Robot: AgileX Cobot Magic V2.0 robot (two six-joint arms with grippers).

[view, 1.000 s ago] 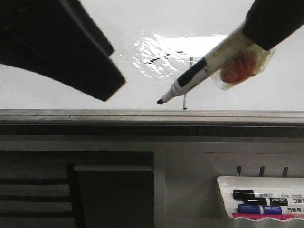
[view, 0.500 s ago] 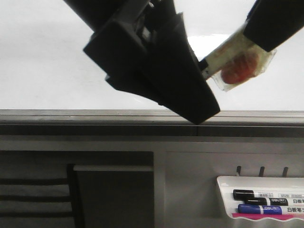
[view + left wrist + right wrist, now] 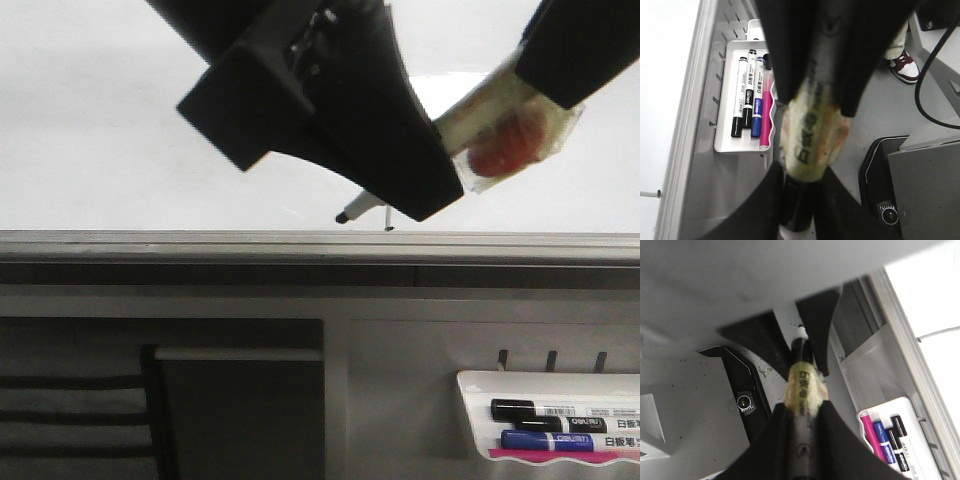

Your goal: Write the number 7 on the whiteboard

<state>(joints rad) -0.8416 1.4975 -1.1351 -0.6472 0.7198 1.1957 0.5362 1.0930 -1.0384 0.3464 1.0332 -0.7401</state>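
Observation:
The whiteboard (image 3: 100, 150) fills the upper front view above its grey rail (image 3: 200, 240). My right gripper (image 3: 530, 85) is shut on the rear of a tape-wrapped marker (image 3: 480, 110), whose bare tip (image 3: 344, 215) points down-left just above the rail. My left gripper (image 3: 337, 190) hangs in front of the board with its fingers against both sides of the marker's dark front barrel (image 3: 799, 200). It hides most of the number 7; only the foot of the downstroke (image 3: 388, 221) shows. The right wrist view shows the right gripper (image 3: 801, 407) around the marker (image 3: 801, 382).
A white marker tray (image 3: 470, 400) hangs below the rail at the right, holding black, blue and pink markers (image 3: 754, 90). A black case (image 3: 880, 170) stands on the floor below, and a person's shoe (image 3: 902, 65) and a cable are nearby.
My left gripper has swung in from the left across the board and closed around the marker's front, covering the 7. My right gripper and the marker have held still.

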